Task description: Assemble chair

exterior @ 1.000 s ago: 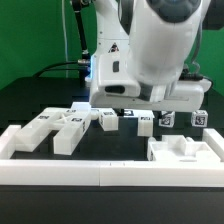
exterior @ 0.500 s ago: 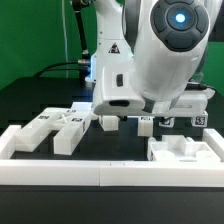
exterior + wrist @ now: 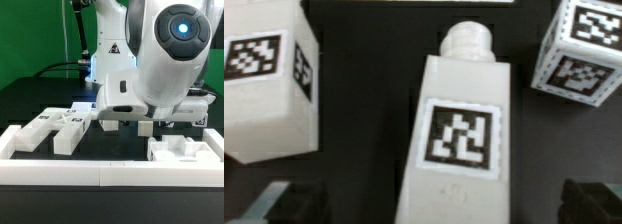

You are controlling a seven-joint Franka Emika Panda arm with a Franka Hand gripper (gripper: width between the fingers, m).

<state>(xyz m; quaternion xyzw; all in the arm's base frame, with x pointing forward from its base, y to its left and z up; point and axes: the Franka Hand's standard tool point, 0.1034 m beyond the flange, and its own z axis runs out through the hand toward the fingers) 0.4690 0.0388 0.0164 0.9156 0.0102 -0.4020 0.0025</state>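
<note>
Across the foreground of the exterior view a low white border rail (image 3: 100, 172) is seen on the black bench (image 3: 25, 100). A notched white slab (image 3: 182, 150) is set just behind it at lower right, and flat tagged pieces (image 3: 55, 125) at mid-left. Further back, the remaining loose chair parts are ranged in a row at mid-frame, largely masked by the robot arm (image 3: 165, 60) poised low over them. The pincer (image 3: 429, 198) is shown spread wide and empty, its dark fingertips (image 3: 267, 200) set either side of a tagged bar (image 3: 462, 125) without touching it. The bar is found directly beneath the pincer, its long axis judged square to the line on which the fingers close. This alignment is revealed only by the wrist view, where a larger block (image 3: 267, 80) and a small cube (image 3: 583, 60) are seen flanking the bar; the wider layout is given only by the exterior view
</note>
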